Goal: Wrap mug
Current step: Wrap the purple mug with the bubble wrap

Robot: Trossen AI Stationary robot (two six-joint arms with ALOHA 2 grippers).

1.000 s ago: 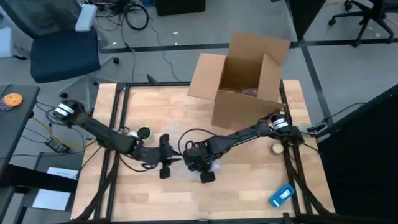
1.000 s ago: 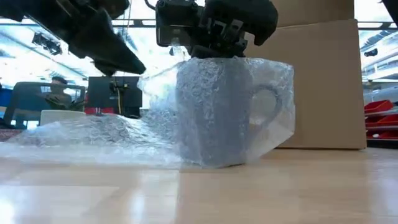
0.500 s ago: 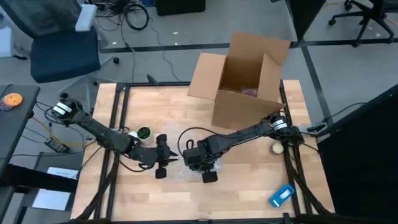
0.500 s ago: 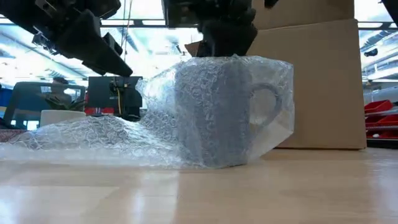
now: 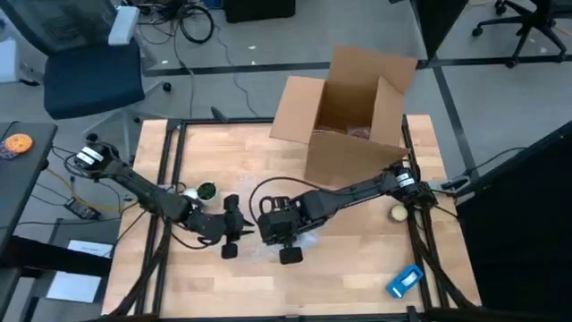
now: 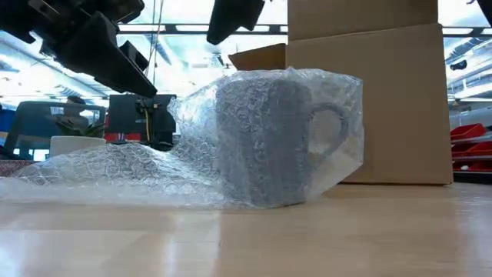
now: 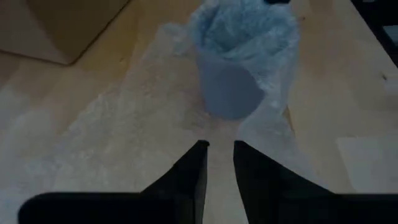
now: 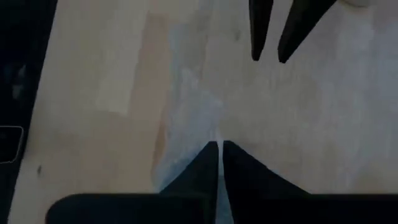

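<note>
- Low view shows the mug (image 6: 265,142) standing upright on the counter (image 6: 246,238), in front of the cardboard box (image 6: 384,100), with its handle turned toward the box side.
- Bubble wrap (image 6: 154,165) already covers the mug over the top and down both sides, and the handle is visible through the film.
- On the side of the mug away from the box, a long part of the wrap lies flat and loose on the counter; it is not yet folded around the mug.
- From the left wrist view, the wrap looks pushed into the mouth of the mug, and its loose corners spread on the wood around the base.
- Left end effector (image 7: 219,149) hovers just beside the mug on the side away from the box; its fingers are slightly apart and hold nothing.
- Right end effector (image 8: 219,149) is above the mug, lifted clear of the wrap; its fingers are almost together, with nothing between them.
- My judgement: the first covering is done, perhaps half of the work. What is left is to gather the loose tail, bring it around the mug and tuck or close it so that the wrap stays in place.
- No tape or other fastening is visible on the wrap.
</note>
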